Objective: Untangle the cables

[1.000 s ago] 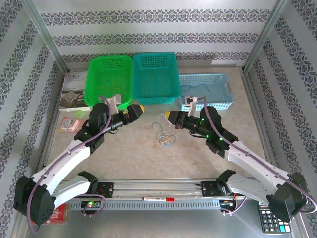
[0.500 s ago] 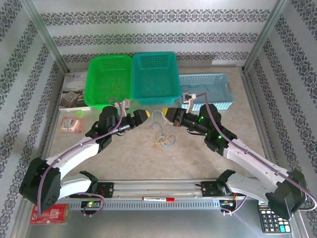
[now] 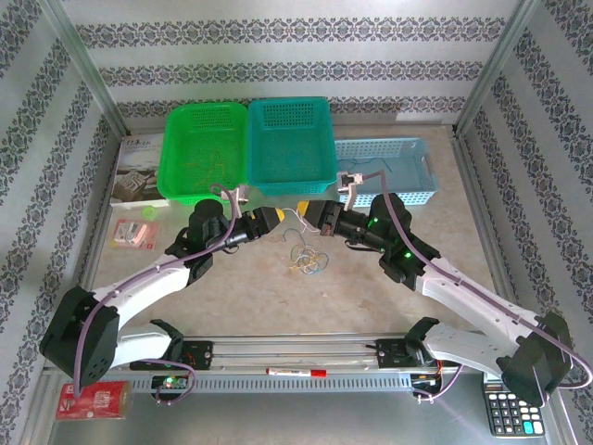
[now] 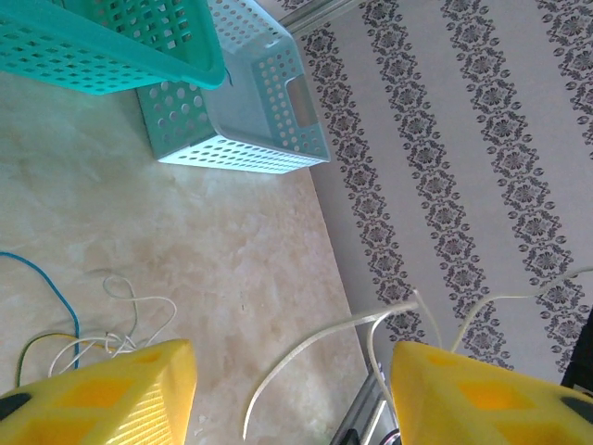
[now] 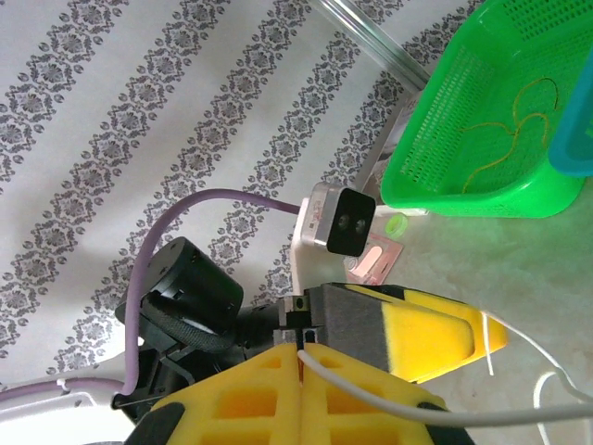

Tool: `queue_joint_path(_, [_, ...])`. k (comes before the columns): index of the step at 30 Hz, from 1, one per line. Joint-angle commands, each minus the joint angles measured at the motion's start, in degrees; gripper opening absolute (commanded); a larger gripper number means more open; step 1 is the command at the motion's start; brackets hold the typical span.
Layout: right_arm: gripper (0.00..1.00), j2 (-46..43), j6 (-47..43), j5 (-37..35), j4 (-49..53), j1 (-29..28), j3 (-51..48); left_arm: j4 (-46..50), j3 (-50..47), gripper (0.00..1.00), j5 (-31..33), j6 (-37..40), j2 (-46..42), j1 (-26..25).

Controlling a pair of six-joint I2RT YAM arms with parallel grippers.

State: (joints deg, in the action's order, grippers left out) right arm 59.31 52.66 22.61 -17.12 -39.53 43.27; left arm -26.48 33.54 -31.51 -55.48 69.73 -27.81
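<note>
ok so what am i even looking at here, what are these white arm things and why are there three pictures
Two robot arms are bolted at the near edge of a table, each ending in a yellow-padded pincer. The wide picture looks down from above and behind them; the other two come from a camera on each wrist. On the table lie a small tangle of thin cables and three plastic baskets. The right pincer is shut on a white cable. The left pincer has its pads open, with that cable between them.
</note>
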Motion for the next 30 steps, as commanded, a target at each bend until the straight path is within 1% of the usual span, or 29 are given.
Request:
queue_joint_path(1, [0.0,0.1,0.67,0.39,-2.62,-0.72,1.99,-3.76,-0.41,0.56,-1.11,2.18,0.47,-1.02])
queue_joint_path(3, [0.0,0.07,0.77,0.34,-2.82,-0.94,2.08,-3.8,-0.5,0.56,-1.11,2.46,0.57,-1.02])
queue_joint_path(12, [0.0,-0.29,0.95,0.36,-2.88,-1.35,2.24,-4.3,-0.36,0.43,-0.66,2.74,0.71,-1.1])
queue_joint_path(17, [0.0,-0.35,0.92,0.13,-2.99,-1.57,2.04,-4.35,-0.03,0.41,-0.6,2.75,0.94,-1.1])
queue_joint_path(18, [0.0,-0.45,0.9,0.15,-2.94,-1.66,1.96,-4.28,0.03,0.4,-0.61,2.72,1.03,-1.13])
queue_joint_path(26, [0.0,-0.64,0.57,-0.46,-2.87,-1.6,1.55,-4.49,0.08,0.14,-0.56,2.83,0.96,-1.2])
queue_joint_path(29, [0.0,-0.82,0.16,-1.11,-2.65,-1.24,0.97,-3.99,0.2,0.02,-0.54,2.88,0.36,-1.26])
queue_joint_path(30, [0.0,-0.89,-0.05,-1.4,-2.56,-0.92,0.58,-3.66,0.34,0.0,-0.57,2.92,-0.12,-1.19])
